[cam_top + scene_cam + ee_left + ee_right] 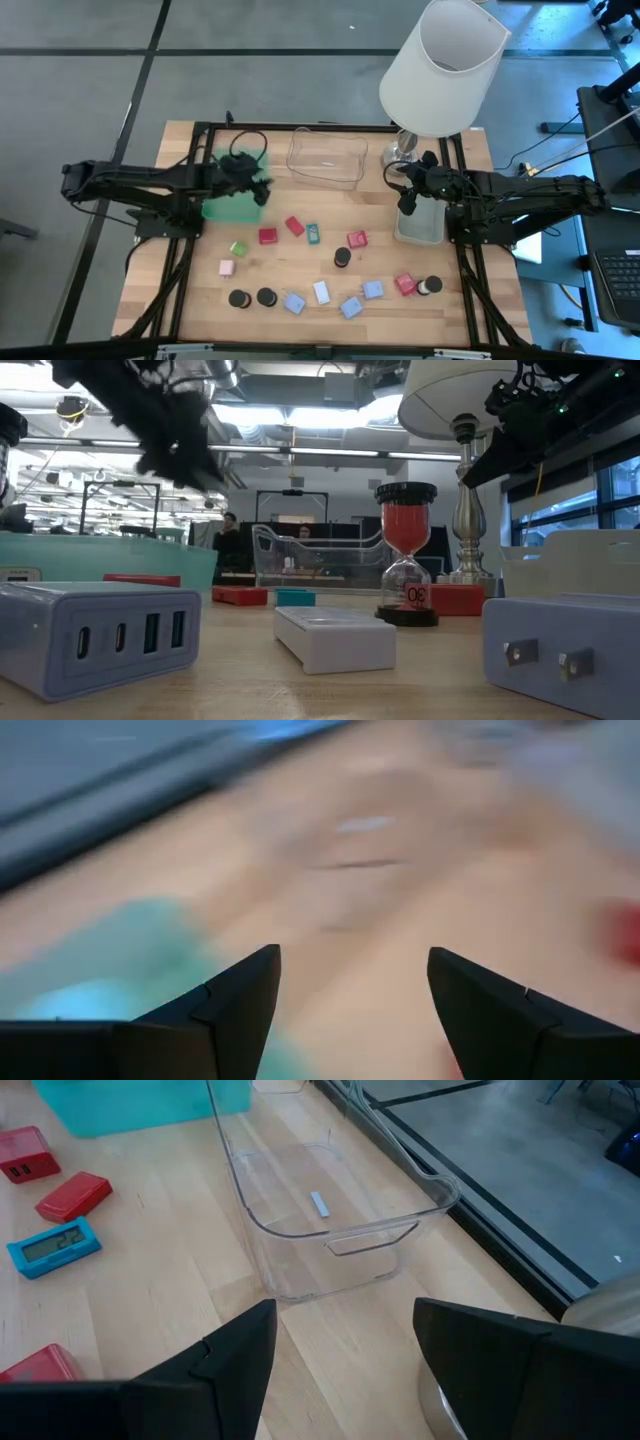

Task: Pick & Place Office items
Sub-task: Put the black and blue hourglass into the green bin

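Note:
The office items lie scattered on the wooden table: red blocks (267, 236) (357, 239), a teal piece (313, 233), a green one (238, 248), a pink one (227, 267), light-blue blocks (351, 306) and black discs (239, 298) (342, 257). My left gripper (258, 188) hovers over the green tray's (228, 208) right side; its wrist view shows it open (355, 955) with nothing between the fingers. My right gripper (407, 205) hangs above the grey tray (418, 228), open (345, 1305) and empty, facing the clear tray (330, 1210).
A big white lamp (440, 65) stands at the back right, beside the clear tray (327, 158). In the low view a red sand timer (406, 555) stands mid-table, with light-blue chargers (95, 635) (335, 638) near the front edge. A red block (73, 1194) and a teal clock (53, 1246) lie in front of the clear tray.

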Robot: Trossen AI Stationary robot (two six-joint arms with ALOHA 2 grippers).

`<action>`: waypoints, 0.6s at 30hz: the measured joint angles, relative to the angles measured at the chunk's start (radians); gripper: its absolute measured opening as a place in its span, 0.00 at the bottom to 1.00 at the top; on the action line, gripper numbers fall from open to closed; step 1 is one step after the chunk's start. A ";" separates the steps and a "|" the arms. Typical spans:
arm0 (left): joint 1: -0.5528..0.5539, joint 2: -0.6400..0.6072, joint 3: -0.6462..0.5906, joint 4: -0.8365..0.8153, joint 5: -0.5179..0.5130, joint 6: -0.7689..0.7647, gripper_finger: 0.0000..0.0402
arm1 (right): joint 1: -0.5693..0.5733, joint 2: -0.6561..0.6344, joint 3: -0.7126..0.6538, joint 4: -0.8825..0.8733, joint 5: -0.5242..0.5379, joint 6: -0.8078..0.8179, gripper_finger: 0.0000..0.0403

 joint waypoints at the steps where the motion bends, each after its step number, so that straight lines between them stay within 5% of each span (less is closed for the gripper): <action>1: -0.020 0.001 0.000 0.055 0.052 0.006 0.63 | 0.000 0.000 0.000 0.000 0.000 0.000 0.60; 4: -0.092 0.016 0.000 0.221 0.163 0.015 0.63 | 0.000 0.000 0.000 0.000 0.000 0.000 0.60; 8: -0.212 0.047 0.000 0.334 0.182 0.049 0.63 | 0.000 0.000 0.000 0.000 0.000 0.000 0.60; 18: -0.475 0.236 0.003 0.472 -0.081 0.204 0.62 | 0.000 0.000 0.000 0.000 0.000 0.000 0.60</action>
